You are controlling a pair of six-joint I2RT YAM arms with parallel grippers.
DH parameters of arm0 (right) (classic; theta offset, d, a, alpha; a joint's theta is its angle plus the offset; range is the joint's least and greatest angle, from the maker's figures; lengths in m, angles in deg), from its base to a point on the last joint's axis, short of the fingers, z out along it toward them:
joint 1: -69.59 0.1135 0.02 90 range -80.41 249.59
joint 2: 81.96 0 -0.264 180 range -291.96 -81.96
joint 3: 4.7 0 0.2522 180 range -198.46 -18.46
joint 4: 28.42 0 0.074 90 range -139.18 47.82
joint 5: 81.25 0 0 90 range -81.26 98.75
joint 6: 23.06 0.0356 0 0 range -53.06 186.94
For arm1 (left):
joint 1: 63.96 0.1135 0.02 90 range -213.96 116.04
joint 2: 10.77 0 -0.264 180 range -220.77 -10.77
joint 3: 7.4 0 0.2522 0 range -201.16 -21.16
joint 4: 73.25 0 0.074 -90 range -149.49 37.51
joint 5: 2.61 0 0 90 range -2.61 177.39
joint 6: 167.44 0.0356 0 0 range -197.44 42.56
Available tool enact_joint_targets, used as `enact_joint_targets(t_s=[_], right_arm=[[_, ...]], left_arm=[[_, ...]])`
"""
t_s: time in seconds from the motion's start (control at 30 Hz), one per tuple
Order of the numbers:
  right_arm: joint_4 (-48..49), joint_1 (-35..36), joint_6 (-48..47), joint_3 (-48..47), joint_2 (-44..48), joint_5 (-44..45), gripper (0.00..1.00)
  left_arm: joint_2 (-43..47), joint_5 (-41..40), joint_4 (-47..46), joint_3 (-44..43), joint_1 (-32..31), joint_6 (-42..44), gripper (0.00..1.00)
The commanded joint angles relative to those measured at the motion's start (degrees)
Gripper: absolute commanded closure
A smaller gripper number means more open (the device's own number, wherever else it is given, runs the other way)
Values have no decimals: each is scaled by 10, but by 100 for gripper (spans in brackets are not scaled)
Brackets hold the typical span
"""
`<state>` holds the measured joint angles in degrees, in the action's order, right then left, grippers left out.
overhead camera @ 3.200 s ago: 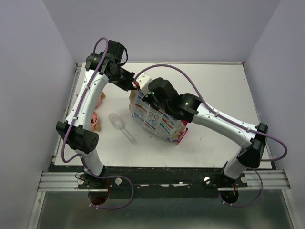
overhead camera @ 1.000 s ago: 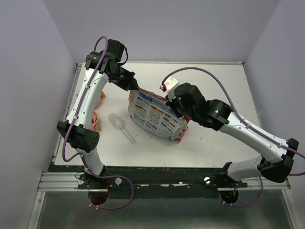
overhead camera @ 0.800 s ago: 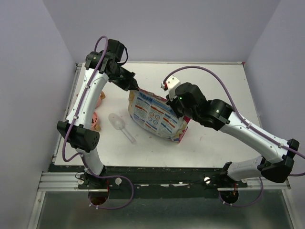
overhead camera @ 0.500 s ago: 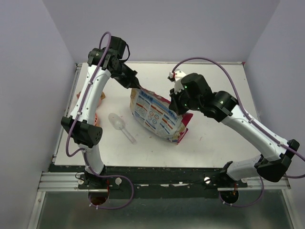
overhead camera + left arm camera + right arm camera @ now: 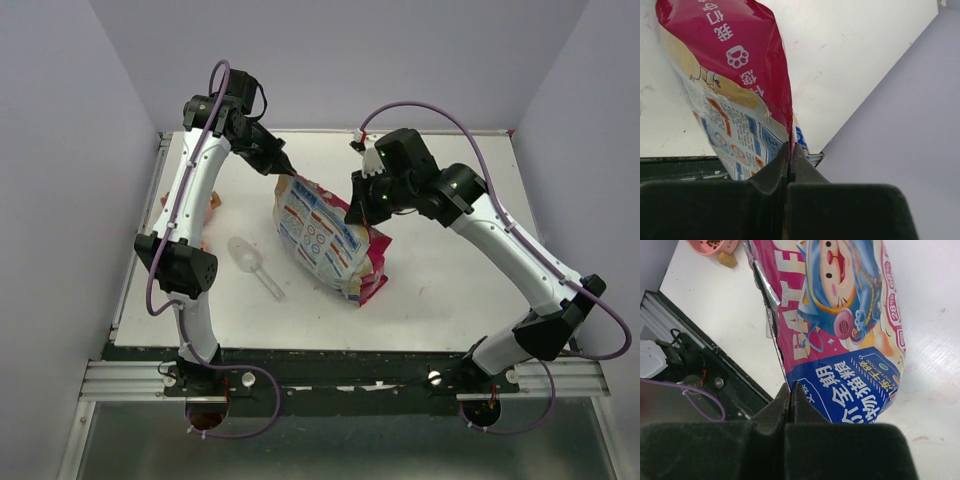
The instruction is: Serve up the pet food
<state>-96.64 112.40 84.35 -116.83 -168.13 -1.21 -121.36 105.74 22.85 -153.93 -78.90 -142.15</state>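
Mid-table, glossy pink, white and blue bag [image 5: 325,235] held up tilted, lower end down by white table [image 5: 450,270]; contact unclear. L gripper [image 5: 289,174] fingers pressed together on bag's top corner, far-left side. R gripper [image 5: 354,206] pinching top edge on opp. side, jaws tight on foil. Clear plastic scoop [image 5: 255,265] lies left of bag, apart. Few dark brown kibble pellets [image 5: 713,244] vis. as specks in salmon-pink round bowl [image 5: 702,246] nr left table edge.
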Motion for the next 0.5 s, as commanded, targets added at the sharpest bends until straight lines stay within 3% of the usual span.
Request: enact_joint_targets(t_s=[0.0,0.23,0.27,0.37,0.47], right_arm=[[-46,17,51,-49,-12,-91,100],[-38,26,68,-78,-42,-77,100],[-40,27,71,-83,-46,-67,100],[-36,26,78,-95,-56,-49,100],[-22,32,77,-102,-59,-52,100]], left_arm=[[-45,-5,-139,-56,42,21,100],[-73,56,-190,-71,53,43,100],[-75,63,-189,-75,54,45,95],[-63,59,-185,-87,54,57,51],[-39,59,-185,-88,58,67,32]])
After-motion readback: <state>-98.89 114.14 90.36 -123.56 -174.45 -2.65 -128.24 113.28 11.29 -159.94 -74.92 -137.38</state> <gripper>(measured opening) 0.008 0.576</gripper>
